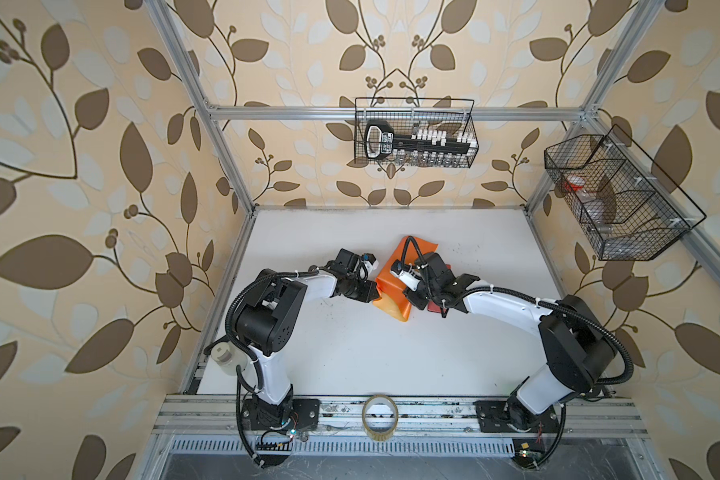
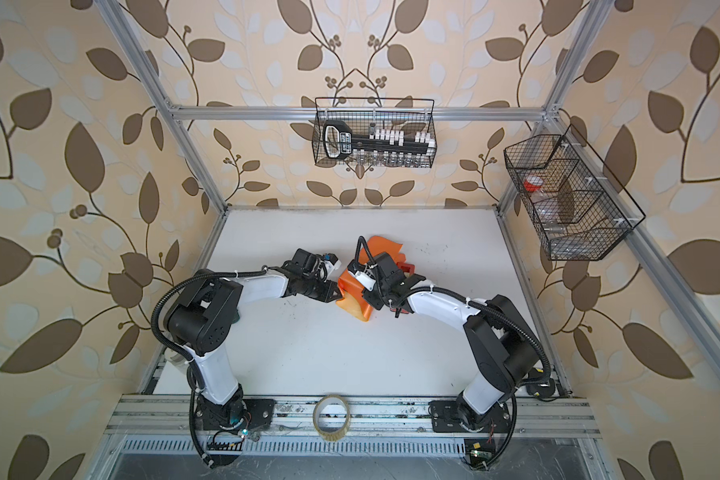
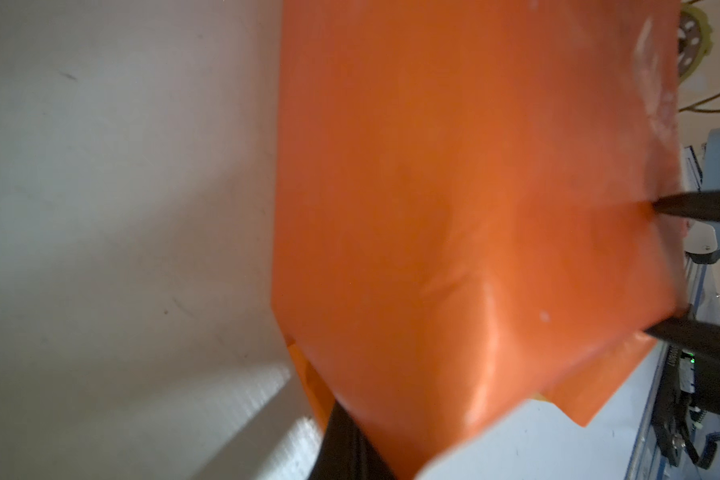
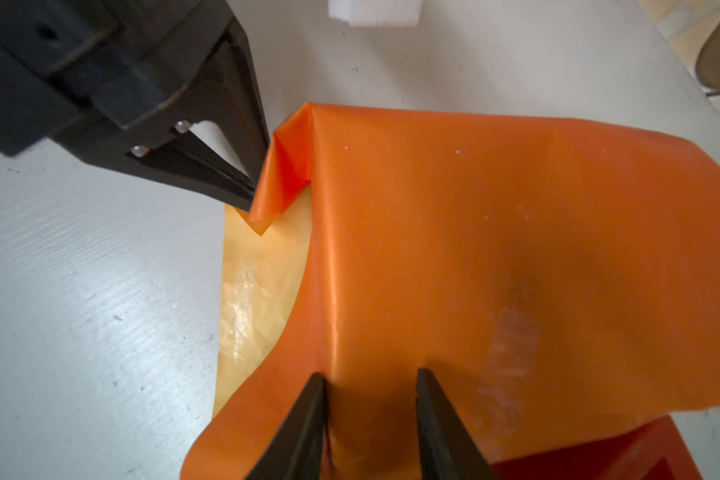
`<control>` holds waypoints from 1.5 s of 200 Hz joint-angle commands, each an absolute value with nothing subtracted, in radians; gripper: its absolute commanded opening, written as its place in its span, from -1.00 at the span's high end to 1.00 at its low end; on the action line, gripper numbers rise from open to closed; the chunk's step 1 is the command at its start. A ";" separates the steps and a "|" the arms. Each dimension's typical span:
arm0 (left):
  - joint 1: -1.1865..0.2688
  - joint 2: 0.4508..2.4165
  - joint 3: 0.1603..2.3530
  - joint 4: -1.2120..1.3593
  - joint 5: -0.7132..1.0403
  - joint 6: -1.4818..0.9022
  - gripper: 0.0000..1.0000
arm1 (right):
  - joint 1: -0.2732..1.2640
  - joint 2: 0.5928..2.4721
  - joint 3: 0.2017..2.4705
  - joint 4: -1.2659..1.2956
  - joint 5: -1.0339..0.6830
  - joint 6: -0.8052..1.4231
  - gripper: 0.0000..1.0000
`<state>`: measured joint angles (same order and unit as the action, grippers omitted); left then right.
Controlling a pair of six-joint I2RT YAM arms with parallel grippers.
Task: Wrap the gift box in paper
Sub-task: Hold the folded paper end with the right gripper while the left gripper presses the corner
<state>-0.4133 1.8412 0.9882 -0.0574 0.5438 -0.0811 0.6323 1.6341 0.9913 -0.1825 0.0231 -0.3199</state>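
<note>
The paper [image 1: 388, 281] lay near the middle of the worktop [image 1: 350, 353], orange face up, draped over a boxy form with straight edges. The box itself was covered and could not be seen in any view. The left claw [image 4: 248, 195] was at the left edge of the paper, closed tight on a folded corner of it. It held this corner a little above the yellow-tan underside, which lay flat on the worktop below. The right claw [image 4: 371, 374] stood on top of the paper, near the left one. Its jaws were a narrow way apart, not closed, and both fingertips [image 4: 319, 388] touched the orange face with nothing gripped between them. A red dispenser [image 4: 599, 461] lay just beside the paper, on the side of the right arm.
</note>
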 commanded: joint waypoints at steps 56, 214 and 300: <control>-0.353 1.756 1.033 -0.138 0.403 -0.064 1.00 | 0.629 1.682 0.975 -0.266 0.020 -0.335 0.28; -0.400 1.785 1.064 -0.145 0.521 -0.124 1.00 | 0.620 1.645 1.030 -0.264 -0.064 -0.289 0.31; -0.428 1.862 1.071 -0.087 0.541 -0.168 1.00 | 0.624 1.717 1.035 -0.272 -0.025 -0.311 0.35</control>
